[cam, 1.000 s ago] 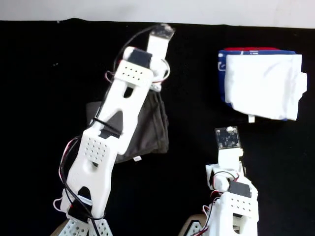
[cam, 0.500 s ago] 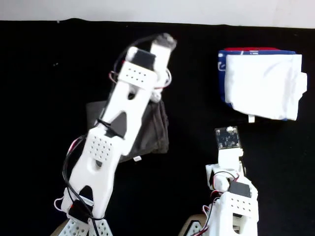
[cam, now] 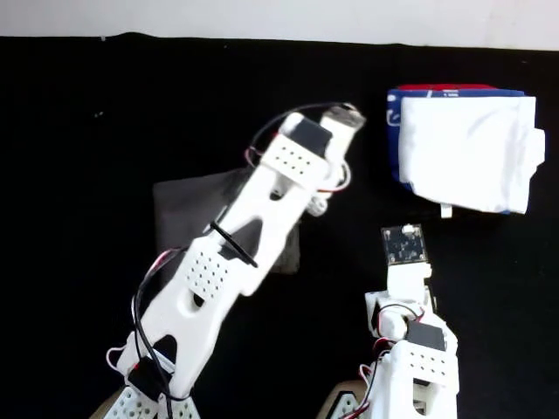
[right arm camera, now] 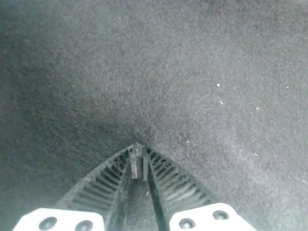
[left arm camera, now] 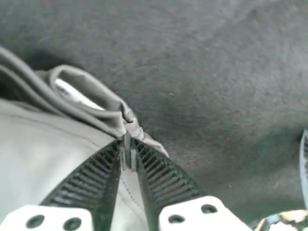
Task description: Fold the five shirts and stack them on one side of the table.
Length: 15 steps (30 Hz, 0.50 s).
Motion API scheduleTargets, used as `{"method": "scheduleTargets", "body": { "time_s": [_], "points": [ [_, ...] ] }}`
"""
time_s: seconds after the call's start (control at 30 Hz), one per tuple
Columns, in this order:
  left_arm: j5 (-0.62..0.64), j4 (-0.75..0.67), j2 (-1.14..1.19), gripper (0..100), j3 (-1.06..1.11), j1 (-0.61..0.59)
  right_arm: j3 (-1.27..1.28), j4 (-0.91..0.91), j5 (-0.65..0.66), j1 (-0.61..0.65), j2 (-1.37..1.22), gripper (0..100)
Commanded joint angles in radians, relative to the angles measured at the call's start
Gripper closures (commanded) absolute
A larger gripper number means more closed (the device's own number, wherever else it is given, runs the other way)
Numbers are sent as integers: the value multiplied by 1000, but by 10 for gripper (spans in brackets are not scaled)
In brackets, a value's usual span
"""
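Black felt table [cam: 79, 131], pale wall strip [cam: 262, 17] beyond its far edge, white specks [right arm camera: 218, 85] on the felt

The left arm [cam: 236, 262] stretches diagonally forward, its gripper [left arm camera: 127, 147] closed and empty beside a shirt [left arm camera: 91, 96] fold. The right arm [cam: 410, 349] is folded back, its gripper [right arm camera: 138, 158] closed.

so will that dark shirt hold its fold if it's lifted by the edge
Probably not: the dark shirt bunches into soft folds near the left gripper, so it likely sags. Its layers look thin, so it is probably light and drags easily.
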State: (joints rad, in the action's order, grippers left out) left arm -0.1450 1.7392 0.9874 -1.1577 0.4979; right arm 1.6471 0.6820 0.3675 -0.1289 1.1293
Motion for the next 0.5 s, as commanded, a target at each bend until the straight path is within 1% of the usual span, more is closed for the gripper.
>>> {"method": "scheduleTargets", "body": {
  "time_s": [0.0,0.1,0.17,0.27,0.37,0.47],
  "points": [
    [11,25,-58,992,4,-12,16,-19,-8,-25,-1,991],
    [11,26,-163,992,44,-30,16,-19,-8,-25,-1,991],
    [12,28,-263,992,124,-35,16,-19,-8,-25,-1,991],
    [12,25,-432,992,335,-28,16,-21,-8,-25,-1,991],
    [38,21,-579,992,544,-35,16,-21,-8,-25,-1,991],
    [43,-15,-665,992,725,-48,16,-21,-8,-25,-1,991]
  ]
}}
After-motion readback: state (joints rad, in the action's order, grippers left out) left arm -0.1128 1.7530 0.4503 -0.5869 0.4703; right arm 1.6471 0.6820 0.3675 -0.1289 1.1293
